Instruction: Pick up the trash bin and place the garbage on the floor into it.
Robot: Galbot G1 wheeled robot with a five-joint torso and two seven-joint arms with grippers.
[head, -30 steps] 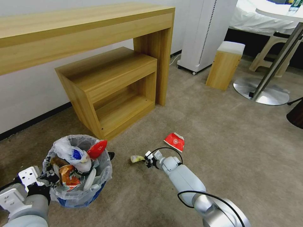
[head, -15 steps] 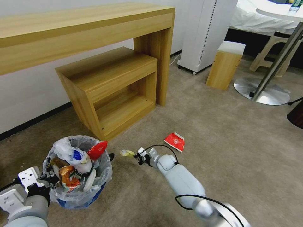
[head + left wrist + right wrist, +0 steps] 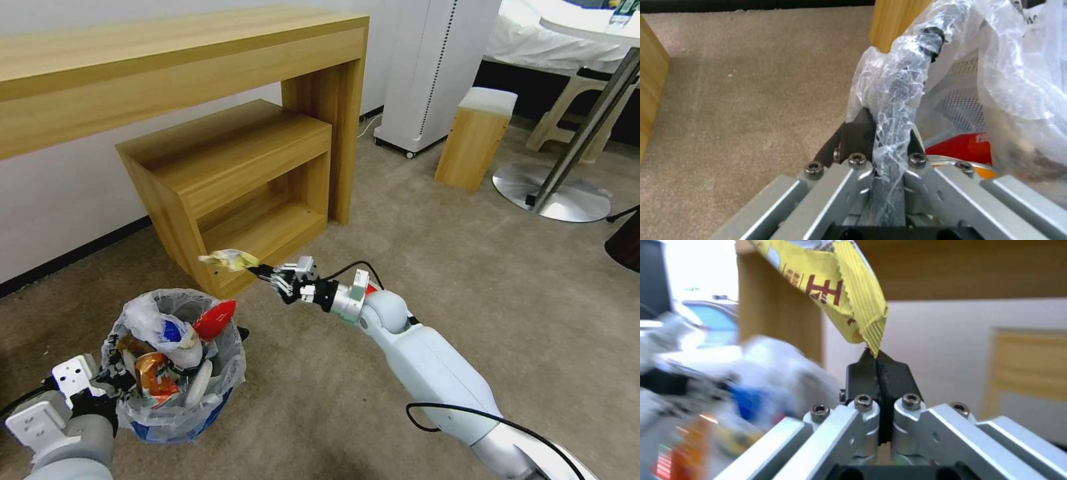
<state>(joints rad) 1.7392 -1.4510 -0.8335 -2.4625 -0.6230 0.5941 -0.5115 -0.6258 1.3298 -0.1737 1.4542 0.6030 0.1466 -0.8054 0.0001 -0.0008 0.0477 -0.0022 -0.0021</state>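
Head view shows the right gripper (image 3: 261, 270) held above the beige short-pile carpet (image 3: 413, 280), its jaws pressed together on the corner of a crinkled yellow snack wrapper (image 3: 228, 259). The wrapper hangs in the air just beyond the far rim of the small round blue trash bin with a translucent plastic liner (image 3: 175, 363), in front of the low wooden shelf unit (image 3: 233, 187). The bin sits at the near left, full of red wrappers, a white slipper and other litter. The left gripper (image 3: 887, 133) is at the bin's near-left edge, jaws clamped on the liner-covered rim. A red wrapper (image 3: 371, 289) lies on the carpet, mostly hidden behind the right arm's wrist
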